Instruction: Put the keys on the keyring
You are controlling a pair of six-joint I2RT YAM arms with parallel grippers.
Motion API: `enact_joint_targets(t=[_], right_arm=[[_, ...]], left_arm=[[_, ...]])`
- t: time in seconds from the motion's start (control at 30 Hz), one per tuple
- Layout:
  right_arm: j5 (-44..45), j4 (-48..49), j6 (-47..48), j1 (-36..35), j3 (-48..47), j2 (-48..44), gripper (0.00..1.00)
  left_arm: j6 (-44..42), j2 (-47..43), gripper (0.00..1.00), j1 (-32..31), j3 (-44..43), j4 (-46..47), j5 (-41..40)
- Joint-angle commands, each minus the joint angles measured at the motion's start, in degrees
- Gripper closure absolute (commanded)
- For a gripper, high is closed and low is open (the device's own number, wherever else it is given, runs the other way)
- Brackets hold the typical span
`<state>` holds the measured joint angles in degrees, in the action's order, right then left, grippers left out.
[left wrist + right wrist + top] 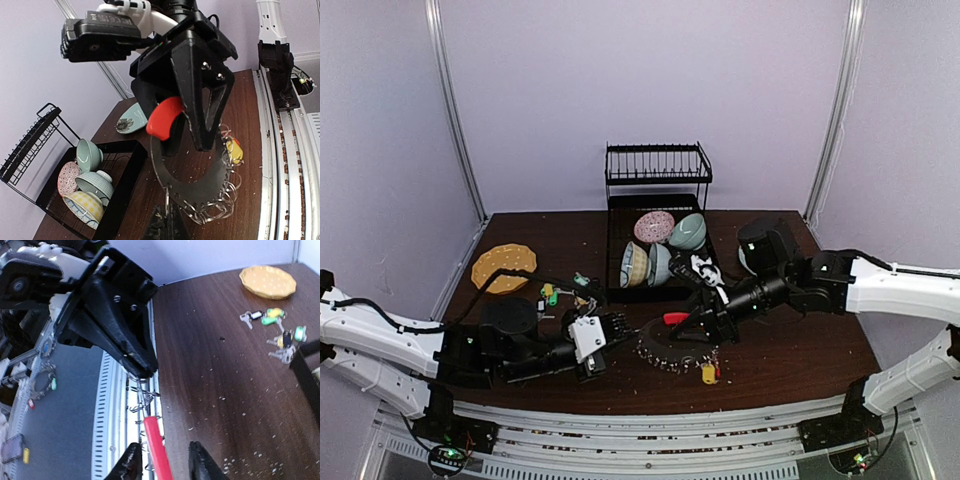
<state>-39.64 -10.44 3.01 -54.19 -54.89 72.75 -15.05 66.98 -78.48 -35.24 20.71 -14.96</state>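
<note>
Fingers on my left gripper are pinching the large silver red-sleeved keyring, my right gripper is straddling it half-open, and small silver colour-tagged keys are lying close together.

The left arm lies low and reaches in from the left, wrist roughly level. The left gripper has its fingers pressed together to a narrow point. The right arm stretches in from the right, its forearm sloping down toward the centre, so the two grippers face each other at close range. The right gripper angles downward, its fingers parted with a gap between them.
</note>
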Motion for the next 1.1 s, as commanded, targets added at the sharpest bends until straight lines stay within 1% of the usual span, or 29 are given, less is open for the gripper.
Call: enact_joint_targets(t=[0.0,0.17,0.3,0.43,0.53,0.63,0.7,0.77,0.83,0.97,1.07], right_arm=[[3.62,-1.38,0.58,0.42,-1.14,-0.49,0.58],[7.68,2.67,-1.25,-0.4,-2.38,-3.1,0.58],[7.6,9.98,-1.44,-1.28,-0.7,-6.11,0.58],[6.83,16.06,0.75,-4.49,0.38,-7.95,0.67],[6.14,21.88,1.15,-6.09,3.97,-8.83,0.78],[5.18,22.26,1.85,-6.42,5.43,-7.41,0.82],[4.35,22.66,1.83,-6.38,5.66,-6.79,0.82],[3.85,23.49,1.74,-6.37,5.72,-6.3,0.78],[3.79,22.16,2.17,-6.4,4.9,-5.36,0.76],[5.13,19.69,3.38,-6.31,3.76,-3.73,0.77],[3.91,18.58,4.14,-6.33,3.45,-2.4,0.77]], left_arm=[[1.11,0.39,1.0,0.08,-3.04,0.69,-0.36],[3.11,1.37,1.0,0.1,-5.8,-3.82,-1.47],[6.55,1.96,1.0,0.08,-7.83,-5.88,-1.36],[10.77,3.88,1.0,0.08,-12.07,-12.31,-0.18],[13.23,3.29,1.0,0.08,-11.89,-12.32,1.28],[13.57,2.47,1.0,0.08,-10.92,-10.19,1.88],[13.22,2.28,1.0,0.08,-10.98,-10.08,2.44],[12.87,2.27,1.0,0.11,-11.13,-10.21,3.15],[12.77,2.21,1.0,0.08,-11.44,-10.68,3.38],[12.42,1.86,1.0,0.08,-11.78,-11.3,3.45],[12.21,1.68,1.0,0.08,-11.78,-11.03,3.18]])
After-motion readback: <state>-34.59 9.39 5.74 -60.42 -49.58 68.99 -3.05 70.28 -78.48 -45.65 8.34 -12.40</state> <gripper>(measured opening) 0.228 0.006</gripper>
